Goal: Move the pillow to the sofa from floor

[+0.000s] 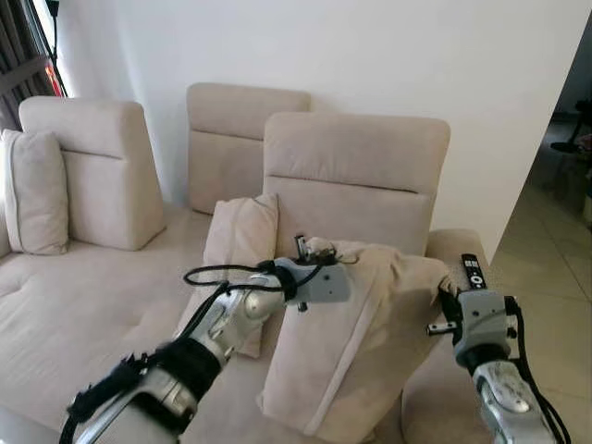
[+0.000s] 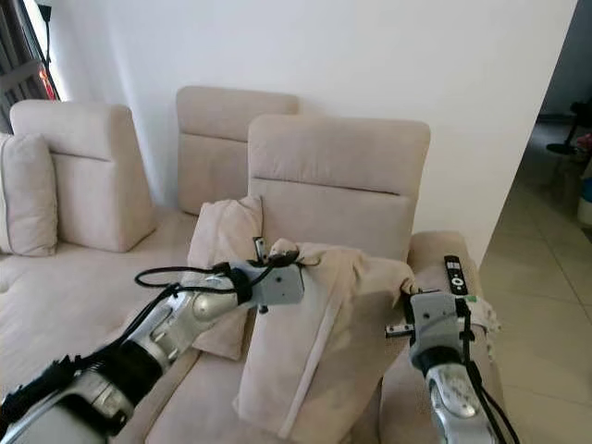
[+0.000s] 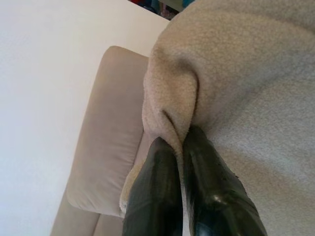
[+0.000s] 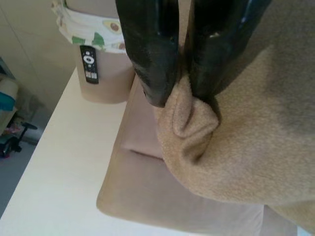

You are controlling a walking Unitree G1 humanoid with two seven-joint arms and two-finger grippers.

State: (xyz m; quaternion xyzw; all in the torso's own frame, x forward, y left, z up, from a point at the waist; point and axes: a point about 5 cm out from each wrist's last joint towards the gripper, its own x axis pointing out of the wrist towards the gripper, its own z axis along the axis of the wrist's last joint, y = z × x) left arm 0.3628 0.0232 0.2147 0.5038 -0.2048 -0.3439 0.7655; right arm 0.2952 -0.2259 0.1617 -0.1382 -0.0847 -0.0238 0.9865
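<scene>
A large beige pillow [image 1: 356, 338] is being held upright over the seat of the beige sofa [image 1: 83, 305], in front of the nearest backrest [image 1: 356, 176]. Seen from the head cameras, the pillow is lying at about five o'clock from the picture's centre, its lower edge resting on or just above the seat cushion; which of the two cannot be told.

The pillow's upper left corner is being pinched by the left tool [image 1: 319, 248], whose two black fingers [image 3: 157, 196] are pressed together on a fold of the fabric, as shown in the left wrist view. The upper right corner is being pinched by the right tool [image 4: 179, 98], its fingers [image 4: 147, 54] likewise closed on a bunched fold of fabric. The pillow's top edge is being stretched between the two tools and is sagging slightly in the middle.

A second, smaller pillow [image 1: 236, 250] is being propped against the backrest just beside the held one, at nine o'clock from it, partly hidden behind the left arm. A third pillow [image 1: 35, 190] is leaning against the far backrest at ten o'clock in the view.

A black remote control [image 1: 473, 271] is lying on the sofa's armrest [image 1: 453, 245] at three o'clock, just beyond the right tool. In the right wrist view a cloth with an avocado print [image 4: 93, 27] is draped over that armrest, near the remote. A tiled floor [image 1: 546, 277] is showing past the armrest.
</scene>
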